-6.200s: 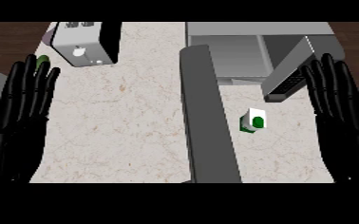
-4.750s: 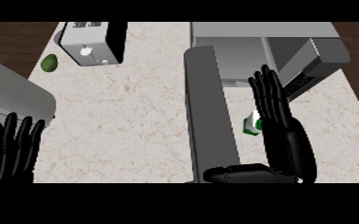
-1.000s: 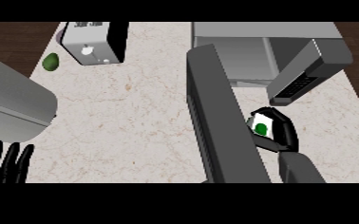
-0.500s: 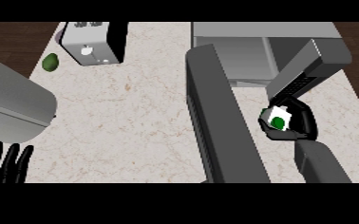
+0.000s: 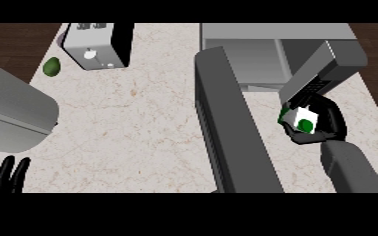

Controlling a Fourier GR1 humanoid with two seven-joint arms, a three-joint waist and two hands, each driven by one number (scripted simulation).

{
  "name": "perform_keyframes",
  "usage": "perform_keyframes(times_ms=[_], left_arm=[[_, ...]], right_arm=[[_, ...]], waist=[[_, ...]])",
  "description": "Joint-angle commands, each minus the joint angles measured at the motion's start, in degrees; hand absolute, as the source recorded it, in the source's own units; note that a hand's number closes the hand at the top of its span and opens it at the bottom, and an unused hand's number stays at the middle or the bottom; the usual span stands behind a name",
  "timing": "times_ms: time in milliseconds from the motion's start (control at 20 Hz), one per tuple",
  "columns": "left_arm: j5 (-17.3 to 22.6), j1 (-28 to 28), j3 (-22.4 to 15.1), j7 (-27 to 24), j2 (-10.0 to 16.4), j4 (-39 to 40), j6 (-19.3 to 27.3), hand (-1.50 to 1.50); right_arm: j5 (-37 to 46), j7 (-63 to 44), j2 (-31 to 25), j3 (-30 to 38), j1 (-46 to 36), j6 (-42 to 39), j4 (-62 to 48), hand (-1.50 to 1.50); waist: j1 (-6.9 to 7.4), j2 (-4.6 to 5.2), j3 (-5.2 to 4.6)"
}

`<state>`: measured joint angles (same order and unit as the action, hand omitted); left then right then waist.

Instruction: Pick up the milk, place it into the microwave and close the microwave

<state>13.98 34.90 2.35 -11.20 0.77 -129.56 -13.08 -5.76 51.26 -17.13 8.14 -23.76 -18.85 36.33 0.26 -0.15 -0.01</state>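
Note:
The milk (image 5: pixel 303 120), a small white carton with a green spot, is held in my right hand (image 5: pixel 327 128), whose fingers curl round it. It hangs above the counter just in front of the microwave's (image 5: pixel 258 55) open cavity, right below the control panel side. The microwave door (image 5: pixel 232 130) stands open, stretching toward me as a long dark slab left of the carton. Only the fingertips of my left hand (image 5: pixel 13 172) show at the lower left edge, pointing up.
A toaster (image 5: pixel 94 45) stands at the back left with a green avocado (image 5: pixel 52 66) beside it. A grey rounded object (image 5: pixel 22 112) fills the left edge. Marble counter (image 5: pixel 133 120) lies between door and toaster.
My right hand has carried the milk farther up and to the right, closer to the microwave's opening. The left hand stays at the lower left edge.

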Motion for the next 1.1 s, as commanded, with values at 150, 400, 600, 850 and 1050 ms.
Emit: perform_keyframes(times_ms=[150,400,600,850,1050], left_arm=[[3.2,-1.2,4.8,-0.2,1.0,2.3,-1.2,-1.5],[1.3,0.0,2.7,0.4,-0.2,1.2,-2.0,-1.5],[0.9,-2.8,3.9,1.0,-0.7,2.2,-1.1,-1.5],[1.5,-4.3,5.6,0.5,-0.5,4.2,-2.5,-1.5],[2.2,-2.8,6.0,-1.5,0.1,5.9,-4.8,-1.5]], right_arm=[[-0.7,-6.1,3.9,-4.1,3.3,0.0,14.9,1.5],[0.8,-15.9,5.6,-4.7,-0.6,9.2,22.7,1.5],[2.5,-18.2,4.7,-4.2,-6.2,9.4,18.0,1.5],[6.0,-15.9,7.2,-4.2,-13.9,12.7,6.2,1.5],[7.3,-12.7,9.8,-2.4,-23.6,16.3,-6.4,1.5]], waist=[[-0.41,-0.13,-0.06],[-0.19,-0.08,-0.04],[0.16,0.11,0.0],[0.52,0.25,0.02],[1.92,0.71,0.05]])
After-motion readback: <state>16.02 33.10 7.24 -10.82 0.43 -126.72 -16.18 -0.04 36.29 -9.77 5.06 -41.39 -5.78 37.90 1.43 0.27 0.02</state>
